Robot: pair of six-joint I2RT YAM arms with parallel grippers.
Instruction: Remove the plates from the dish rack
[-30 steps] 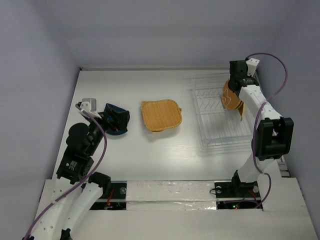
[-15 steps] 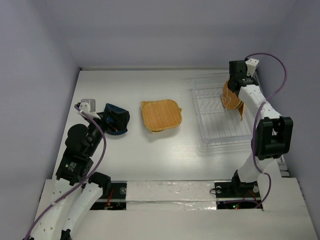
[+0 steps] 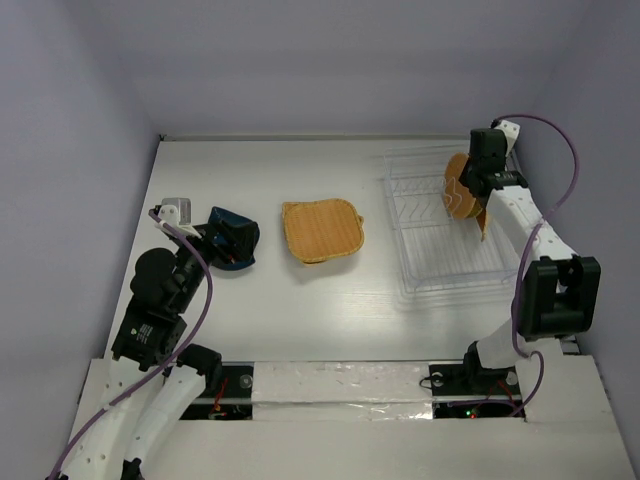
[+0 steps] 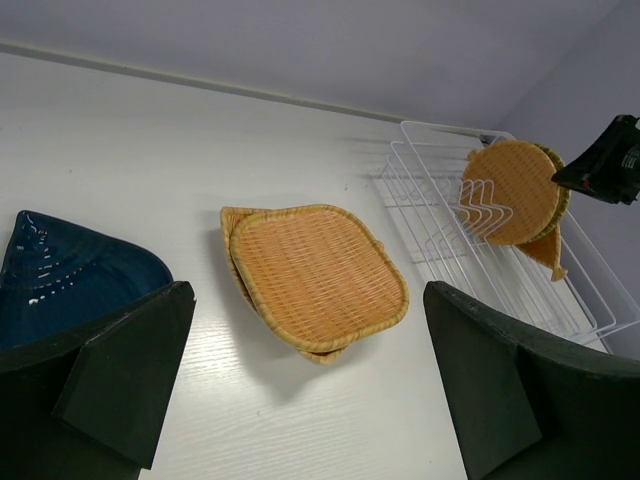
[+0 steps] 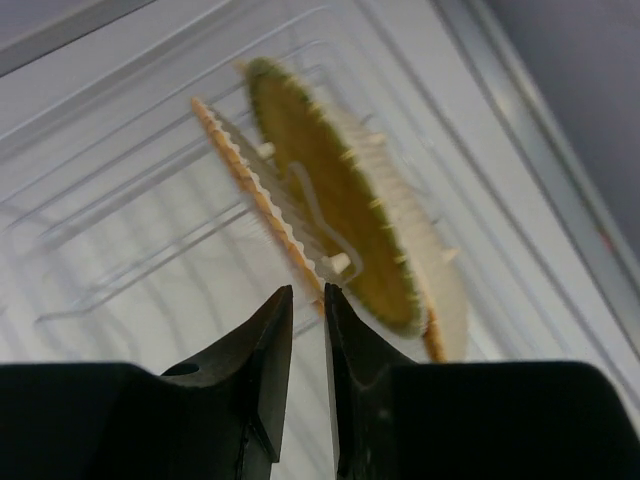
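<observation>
White table [image 3: 300, 180] takes up most of the top view. The dish rack [image 3: 440, 270], white wire with wire slots, sits along the right edge, running up toward the far right corner.

Next biggest: a little stack of rounded-square woven plates [image 3: 322, 231], lying flat around the middle of the table, well apart from the rack. The left wrist cam shows them [image 4: 318, 275] as two, the top one sitting a bit skewed on the lower one.

In the far part of the rack, round orange-tan plates [image 3: 457, 190] stand on edge in the slots, pretty much upright. Another tan piece [image 4: 548, 255] pokes out low behind them, tilted.

The dark blue plate [image 4: 70, 275] lies near the left edge, flat on the table.

Left gripper [image 3: 232, 243] hangs over the blue plate with its fingers spread wide and nothing between them.

Right gripper [image 5: 305, 295] is down at the standing plates, jaws nearly together with only a thin slit. The scalloped rim of the front plate [image 5: 250, 180] runs right up to the tips. Whether it's actually pinched is impossible to tell from the right wrist cam.
</observation>
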